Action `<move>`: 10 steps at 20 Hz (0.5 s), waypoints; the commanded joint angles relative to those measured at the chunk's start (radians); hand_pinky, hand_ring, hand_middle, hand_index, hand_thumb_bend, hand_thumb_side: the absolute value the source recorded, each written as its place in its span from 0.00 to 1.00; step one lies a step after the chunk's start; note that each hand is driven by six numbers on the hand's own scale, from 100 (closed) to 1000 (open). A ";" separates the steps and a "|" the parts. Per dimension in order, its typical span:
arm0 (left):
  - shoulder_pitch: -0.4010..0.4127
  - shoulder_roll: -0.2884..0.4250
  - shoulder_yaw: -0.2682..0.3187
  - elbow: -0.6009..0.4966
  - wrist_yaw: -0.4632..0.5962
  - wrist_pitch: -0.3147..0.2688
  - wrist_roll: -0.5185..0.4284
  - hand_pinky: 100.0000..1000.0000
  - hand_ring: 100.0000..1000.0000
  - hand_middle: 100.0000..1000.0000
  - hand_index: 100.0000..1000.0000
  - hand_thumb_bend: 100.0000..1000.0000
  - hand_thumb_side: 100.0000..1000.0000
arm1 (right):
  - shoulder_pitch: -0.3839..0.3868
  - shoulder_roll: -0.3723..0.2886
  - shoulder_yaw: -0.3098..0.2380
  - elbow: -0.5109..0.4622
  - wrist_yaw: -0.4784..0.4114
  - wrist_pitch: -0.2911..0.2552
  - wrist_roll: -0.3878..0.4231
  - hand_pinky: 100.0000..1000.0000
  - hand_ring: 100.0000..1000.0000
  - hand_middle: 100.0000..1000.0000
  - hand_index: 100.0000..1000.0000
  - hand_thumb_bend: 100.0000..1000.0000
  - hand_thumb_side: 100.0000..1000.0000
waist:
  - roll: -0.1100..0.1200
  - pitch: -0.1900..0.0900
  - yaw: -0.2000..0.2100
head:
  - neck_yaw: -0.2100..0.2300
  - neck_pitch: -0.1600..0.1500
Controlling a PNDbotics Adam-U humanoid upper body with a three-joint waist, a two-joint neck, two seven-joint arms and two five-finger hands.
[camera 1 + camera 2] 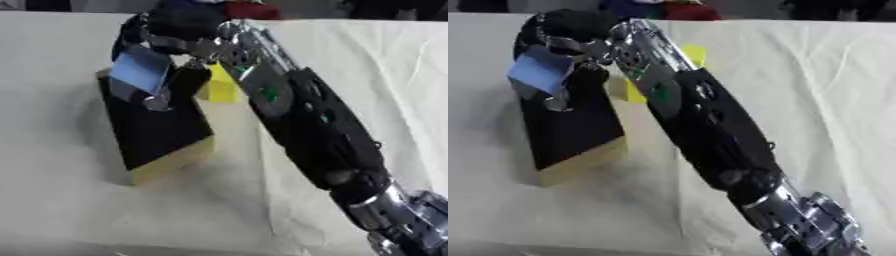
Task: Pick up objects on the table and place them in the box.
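Blue block-like object (140, 70) is held pinched in the curled fingers of the right hand (166, 30) directly above the dark interior of the box (157, 125) (presumably so it can drop inside); a yellow block (220, 87) is seen just to the right of the box on the white-clothed table (70, 200).

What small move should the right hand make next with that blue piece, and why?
Probably open the fingers and let go. The right hand holds the blue object over the dark open box, so releasing should drop it inside, though its height above the box is hard to judge.
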 commanded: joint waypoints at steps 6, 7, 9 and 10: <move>-0.013 0.006 0.003 -0.017 0.003 -0.001 -0.004 0.56 0.62 0.76 0.78 0.00 0.65 | -0.002 0.051 -0.011 0.084 0.161 -0.036 -0.080 0.62 0.76 0.67 0.74 0.00 0.31 | 0.006 -0.011 0.004 | -0.001 -0.010; -0.013 0.006 0.003 -0.017 0.003 -0.001 -0.004 0.56 0.62 0.76 0.78 0.00 0.65 | 0.001 0.052 -0.013 0.090 0.172 -0.037 -0.089 0.62 0.76 0.67 0.74 0.00 0.30 | 0.007 -0.011 0.004 | -0.001 -0.011; -0.013 0.005 0.003 -0.017 0.003 -0.001 -0.004 0.56 0.62 0.76 0.78 0.00 0.65 | 0.004 0.053 -0.016 0.097 0.190 -0.037 -0.105 0.62 0.76 0.67 0.74 0.00 0.30 | 0.007 -0.011 0.004 | -0.001 -0.012; -0.012 0.005 0.003 -0.017 0.003 -0.001 -0.005 0.56 0.62 0.76 0.78 0.00 0.65 | 0.005 0.054 -0.018 0.099 0.196 -0.037 -0.112 0.62 0.76 0.67 0.74 0.00 0.30 | 0.008 -0.011 0.003 | -0.001 -0.012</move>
